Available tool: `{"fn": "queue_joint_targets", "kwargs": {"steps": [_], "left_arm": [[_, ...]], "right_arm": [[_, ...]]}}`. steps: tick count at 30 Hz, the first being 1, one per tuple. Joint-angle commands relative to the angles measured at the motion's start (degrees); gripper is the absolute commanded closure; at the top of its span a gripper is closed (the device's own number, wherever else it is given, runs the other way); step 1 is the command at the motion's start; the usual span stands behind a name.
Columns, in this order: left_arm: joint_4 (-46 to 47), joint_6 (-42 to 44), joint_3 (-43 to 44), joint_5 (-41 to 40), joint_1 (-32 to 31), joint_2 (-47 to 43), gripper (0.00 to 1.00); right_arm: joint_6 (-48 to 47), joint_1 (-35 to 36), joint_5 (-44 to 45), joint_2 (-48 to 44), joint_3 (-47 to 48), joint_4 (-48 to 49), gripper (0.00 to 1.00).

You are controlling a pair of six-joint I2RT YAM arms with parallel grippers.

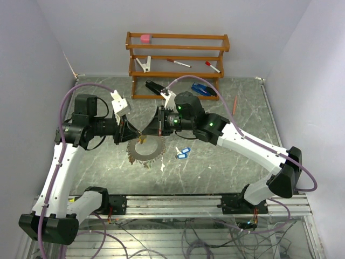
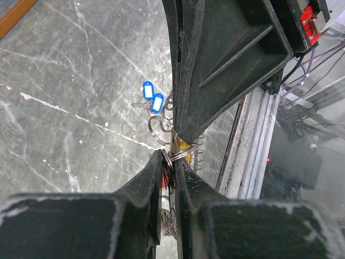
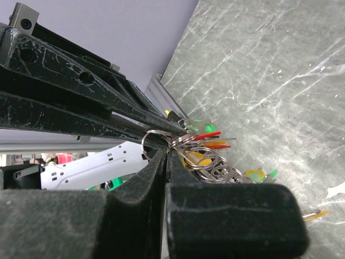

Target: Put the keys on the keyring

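You have the left gripper at the far rim of the keyring, on that rim's left side. Its jaws are clamped on the wire split rings of a bunch of keys, and only those thin rings and the keyring's flat rim part the pads.

The keyring itself is held up above the grey marbled table, gear-like teeth outward, with the left claw holding its rim. The bunch hangs between the two claws at the keyring's far rim; red, orange, yellow and green tags fan out from it. Whether it touches the teeth cannot be told.

The right gripper meets the bunch from the keyring's right side, tip to tip with the left one. Its jaws are pressed fully together; whether a split ring is caught between them cannot be told.

Two blue-tagged keys lie loose on the table just right of the keyring, apart from it and from both claws. A blue stapler sits well beyond the keyring to the right.
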Motion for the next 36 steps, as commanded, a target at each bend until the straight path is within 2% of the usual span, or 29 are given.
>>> {"fn": "queue_joint_targets", "kwargs": {"steps": [1,23,30,36], "left_arm": [[1.41,1.08,1.59,0.21,0.16,-0.67,0.93],[-1.0,4.32,0.51,-1.05,0.16,-1.18,0.93],[-0.92,4.97,-0.77,-0.53,0.16,-2.02,0.93],[-1.4,5.41,-0.82,0.81,0.16,-2.23,0.93]], "right_arm": [[0.88,-0.06,-0.85,-0.97,0.16,-0.6,1.0],[2.57,-0.07,-1.51,-1.07,1.06,0.59,1.0],[4.74,-0.08,-3.15,-0.96,0.25,3.03,1.0],[10.07,-0.03,-5.16,-1.33,-3.36,9.25,1.0]]}}
